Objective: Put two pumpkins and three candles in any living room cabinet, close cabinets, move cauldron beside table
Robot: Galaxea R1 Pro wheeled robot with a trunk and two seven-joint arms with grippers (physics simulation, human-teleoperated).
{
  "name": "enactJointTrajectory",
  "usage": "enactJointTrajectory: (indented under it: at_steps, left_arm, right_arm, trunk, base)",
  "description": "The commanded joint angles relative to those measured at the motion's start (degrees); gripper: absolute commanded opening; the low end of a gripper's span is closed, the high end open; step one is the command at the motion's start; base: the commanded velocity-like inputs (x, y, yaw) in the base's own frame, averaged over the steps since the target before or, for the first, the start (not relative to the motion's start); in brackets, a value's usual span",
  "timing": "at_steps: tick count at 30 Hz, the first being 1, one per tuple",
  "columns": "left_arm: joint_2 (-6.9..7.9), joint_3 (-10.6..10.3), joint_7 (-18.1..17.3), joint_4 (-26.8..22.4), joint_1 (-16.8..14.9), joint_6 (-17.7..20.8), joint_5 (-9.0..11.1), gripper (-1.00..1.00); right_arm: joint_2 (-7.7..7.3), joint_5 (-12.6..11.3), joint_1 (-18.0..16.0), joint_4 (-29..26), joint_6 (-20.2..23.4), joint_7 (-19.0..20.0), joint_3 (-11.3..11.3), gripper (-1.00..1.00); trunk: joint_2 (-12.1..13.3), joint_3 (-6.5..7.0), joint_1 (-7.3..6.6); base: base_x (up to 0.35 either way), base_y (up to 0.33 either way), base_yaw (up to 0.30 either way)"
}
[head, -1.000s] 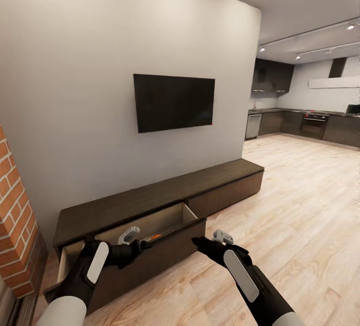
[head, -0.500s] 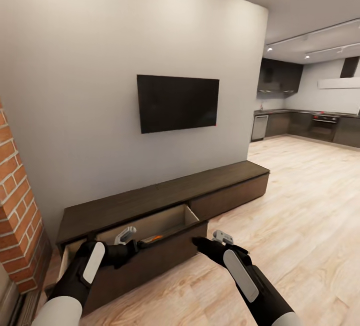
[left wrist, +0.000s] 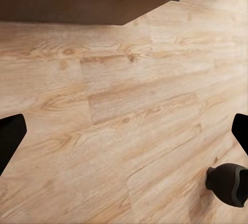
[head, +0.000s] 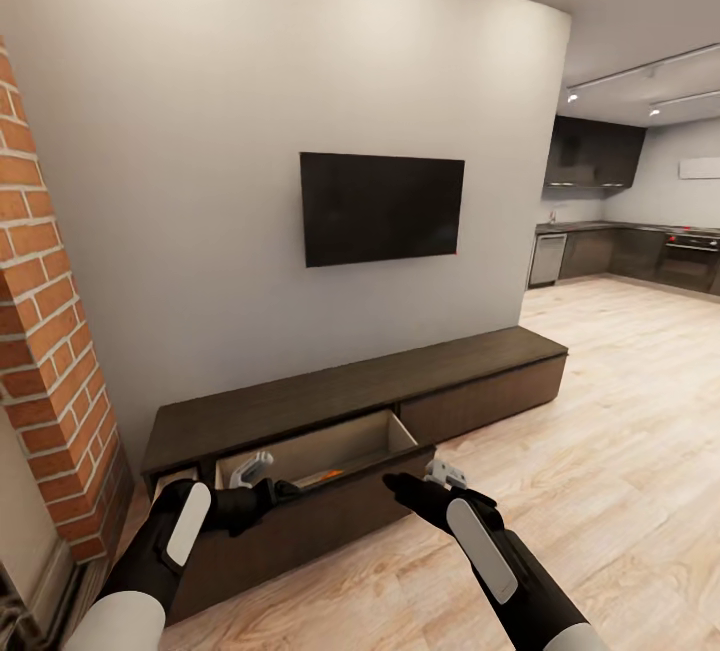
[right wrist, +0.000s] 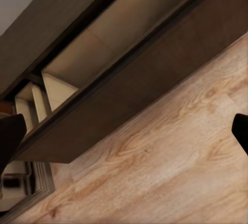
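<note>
Cabinet (head: 350, 401) sits low against the grey wall under a black TV (head: 382, 206), brick column (head: 50, 331) at its left end. Its middle drawer (head: 320, 456) is pulled out, light wood inside, with a sliver of orange, likely a pumpkin (head: 330, 476), at the drawer's front edge. Left gripper (head: 250, 471) hovers just in front of the drawer, fingers apart, empty. Right gripper (head: 443, 476) hangs over the wood floor (head: 600, 451) near the drawer's right corner, fingers apart, empty. Candles, cauldron, table not seen.
</note>
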Motion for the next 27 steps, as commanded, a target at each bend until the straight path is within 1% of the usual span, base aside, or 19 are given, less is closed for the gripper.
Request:
enactJointTrajectory:
  at_steps: [1, 10, 13, 18, 27]
  left_arm:
    - [-0.08, 0.3, -0.55, -0.07, -0.05, 0.31, -0.54, 1.0]
    - [-0.01, 0.45, -0.54, -0.82, -0.05, 0.32, -0.45, 1.0]
    - [-0.05, 1.22, -0.53, -0.83, -0.05, 0.32, -0.45, 1.0]
    - [0.0, 1.77, -0.52, -0.83, -0.05, 0.32, -0.45, 1.0]
    - [0.01, 1.88, -0.54, -0.83, -0.05, 0.3, -0.45, 1.0]
  right_arm:
    - [-0.02, -0.6, -0.04, -0.1, 0.04, -0.56, 0.09, 1.0]
    - [-0.04, -0.56, -0.04, -0.06, 0.04, -0.58, 0.09, 1.0]
    - [-0.09, -0.52, -0.04, -0.05, 0.11, -0.55, 0.09, 1.0]
    - [-0.09, -0.58, -0.04, -0.12, 0.12, -0.5, 0.04, 1.0]
    - [-0.1, -0.55, -0.04, -0.14, 1.03, -0.58, 0.01, 1.0]
  trunk:
    - [-0.04, -0.07, 0.0]
    - [-3.65, -1.68, 1.98]
    - [-4.85, -2.22, 2.63]
    - [-6.86, -3.12, 3.73]
    - [-10.47, -4.73, 5.71]
  base:
    - [0.0, 0.0, 0.009]
    - [0.0, 0.0, 0.002]
    - [0.0, 0.0, 0.0]
    - [0.0, 0.0, 0.0]
    - [0.0, 0.0, 0.0]
